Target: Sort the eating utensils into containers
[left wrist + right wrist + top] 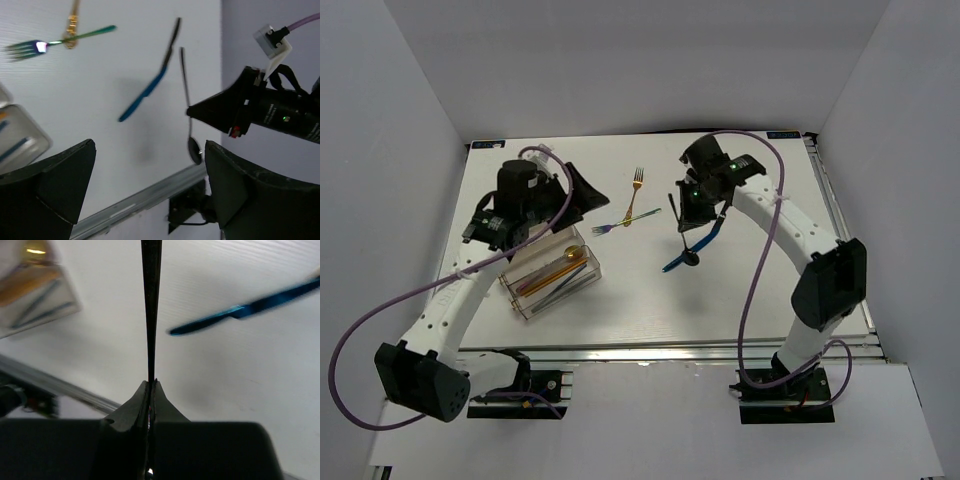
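My right gripper (679,208) is shut on the handle of a black spoon (688,255), which hangs with its bowl down over the table; the wrist view shows the pads (145,392) pinching the handle (151,310). A blue knife (698,246) lies just beside the spoon. An iridescent fork (625,222) and a gold fork (638,180) lie mid-table. The clear divided tray (582,284) at the left holds gold and dark utensils. My left gripper (578,196) is open and empty above the table, right of the tray's far end.
The left wrist view shows the blue knife (147,90), the black spoon (189,117), both forks (55,42), the tray corner (22,142) and the right gripper (220,112). The table's metal front rail (660,352) runs along the near edge.
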Robot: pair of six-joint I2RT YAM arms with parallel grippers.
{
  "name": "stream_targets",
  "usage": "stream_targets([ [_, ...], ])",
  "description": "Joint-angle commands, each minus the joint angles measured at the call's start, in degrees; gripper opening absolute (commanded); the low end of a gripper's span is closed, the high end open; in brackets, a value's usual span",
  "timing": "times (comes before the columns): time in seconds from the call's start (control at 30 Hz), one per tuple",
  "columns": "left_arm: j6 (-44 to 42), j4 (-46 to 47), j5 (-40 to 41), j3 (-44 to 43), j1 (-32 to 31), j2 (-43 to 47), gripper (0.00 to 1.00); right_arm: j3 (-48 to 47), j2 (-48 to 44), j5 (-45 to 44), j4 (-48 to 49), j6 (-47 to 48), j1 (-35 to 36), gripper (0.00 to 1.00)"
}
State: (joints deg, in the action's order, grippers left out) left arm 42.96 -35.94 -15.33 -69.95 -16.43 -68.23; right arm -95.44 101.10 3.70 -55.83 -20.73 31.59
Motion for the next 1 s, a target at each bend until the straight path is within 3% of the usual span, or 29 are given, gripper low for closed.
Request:
stream_targets([
  [0.0,8.35,19.92,-10.42,5.95,-5.26,1.52,0.98,3.84,-6.52,14.81,14.47,-5.08,3.90,0.00],
  [0.07,12.21,28.68,-9.55,7.81,-8.08,1.34,0.98,4.90,-8.89,16.41,18.46,-7.64,5.57,0.00],
  [0.13,13.64,30.58,-7.27,8.08,-9.23,0.03,0.98,6.58,-10.48,17.65,24.00,-11.51,7.95,0.00],
  [0.33,11.36,23.83,-3.31,5.45,-9.77,-2.70,0.95,3.52,-9.96,17.92,27.01,-14.42,11.56,0.00],
  [0.43,11.09,22.07,-1.81,6.05,-9.68,-2.88,0.77,2.80,-10.04,17.48,27.18,-14.51,12.09,0.00],
  [0.53,11.44,22.49,-1.54,6.84,-9.68,-2.96,0.51,2.28,-9.78,17.65,27.53,-14.78,12.26,0.00],
  [0.57,11.53,22.58,-1.63,7.11,-9.68,-2.96,0.36,2.27,-9.69,17.83,27.53,-14.78,12.26,0.00],
  [0.7,10.31,20.48,-1.02,5.97,-9.68,-3.67,0.33,1.66,-9.08,18.09,27.53,-14.69,12.18,0.00],
  [0.77,9.08,20.48,-1.45,5.01,-9.68,-4.10,0.00,1.04,-8.73,18.97,27.71,-14.60,12.18,0.00],
  [0.87,1.19,13.82,1.43,0.96,-9.59,-5.51,0.00,1.57,-8.64,18.54,27.80,-13.99,12.18,0.00],
  [0.97,-12.51,3.81,9.59,-6.49,-8.98,-8.84,0.00,3.23,-10.22,16.87,28.15,-13.81,10.60,0.45],
])
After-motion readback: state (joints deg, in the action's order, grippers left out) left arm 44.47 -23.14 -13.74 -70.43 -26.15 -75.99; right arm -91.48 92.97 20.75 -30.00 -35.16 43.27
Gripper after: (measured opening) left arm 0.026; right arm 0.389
